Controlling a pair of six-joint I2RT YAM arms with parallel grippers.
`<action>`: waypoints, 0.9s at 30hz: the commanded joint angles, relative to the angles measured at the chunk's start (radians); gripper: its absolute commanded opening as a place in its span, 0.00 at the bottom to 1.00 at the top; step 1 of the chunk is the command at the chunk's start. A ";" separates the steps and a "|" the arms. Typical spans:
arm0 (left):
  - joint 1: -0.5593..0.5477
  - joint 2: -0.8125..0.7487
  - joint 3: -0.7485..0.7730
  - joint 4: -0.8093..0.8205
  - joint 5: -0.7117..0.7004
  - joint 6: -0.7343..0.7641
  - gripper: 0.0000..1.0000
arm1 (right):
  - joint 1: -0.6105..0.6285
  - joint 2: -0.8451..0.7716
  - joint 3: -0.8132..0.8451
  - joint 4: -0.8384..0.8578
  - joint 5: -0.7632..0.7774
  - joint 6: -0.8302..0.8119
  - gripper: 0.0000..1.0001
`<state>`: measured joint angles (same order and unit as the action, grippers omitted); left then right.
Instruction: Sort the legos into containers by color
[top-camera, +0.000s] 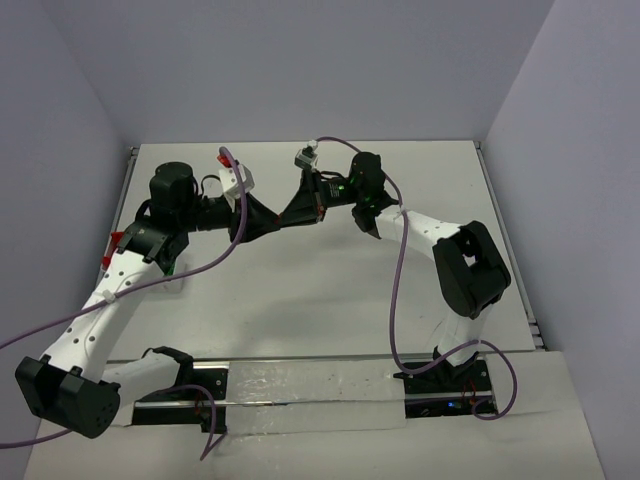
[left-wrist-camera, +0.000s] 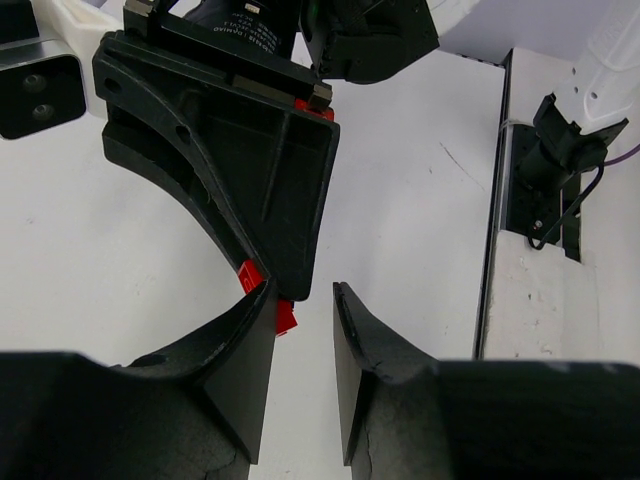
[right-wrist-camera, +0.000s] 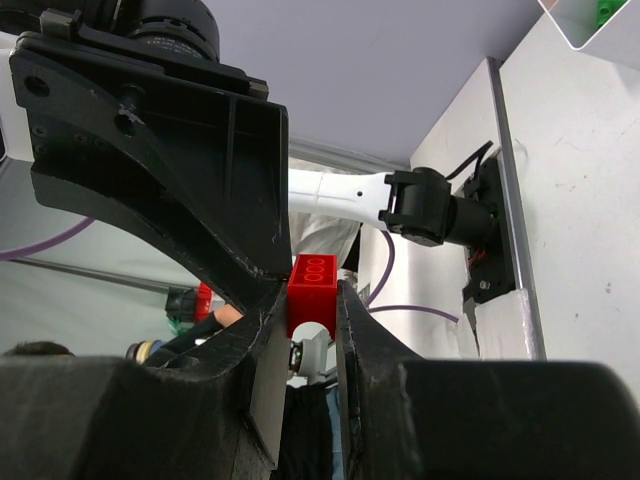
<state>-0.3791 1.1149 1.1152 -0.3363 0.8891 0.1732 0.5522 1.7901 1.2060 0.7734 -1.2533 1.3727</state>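
One red brick (right-wrist-camera: 312, 292) is sitting pinched between the right gripper's (right-wrist-camera: 305, 335) closed fingers; just beyond them, the left gripper (left-wrist-camera: 303, 300) is hovering, fingers parted, the brick just beyond one fingertip. Any off-centre squeeze is risking knocking it down onto the table (top-camera: 300, 290).

Meeting tip to tip above the far middle of the table (top-camera: 330, 290), with the left gripper (top-camera: 258, 216) reaching in from the left and the right gripper (top-camera: 298, 208) from the right. Gripping a lego (right-wrist-camera: 312, 293) between the right gripper's fingers, clear of the table. Touching that lego with one left-gripper finger, the lego sitting just beyond that finger's tip. Showing a container (right-wrist-camera: 585, 25) at the right wrist view's upper right corner, well apart from both grippers, with a second lego (right-wrist-camera: 603, 12) lying in it.
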 joint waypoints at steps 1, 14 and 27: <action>-0.007 0.014 0.009 -0.065 -0.056 0.043 0.39 | 0.017 -0.020 0.033 0.099 -0.014 0.029 0.00; -0.007 -0.006 -0.018 -0.094 -0.071 0.065 0.39 | 0.002 -0.027 0.044 0.105 -0.021 0.036 0.00; -0.007 -0.010 -0.031 -0.129 -0.061 0.094 0.46 | -0.003 -0.034 0.054 0.127 -0.026 0.054 0.00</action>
<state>-0.3893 1.0976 1.1122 -0.3612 0.8715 0.2396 0.5518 1.7901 1.2060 0.7738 -1.2534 1.3946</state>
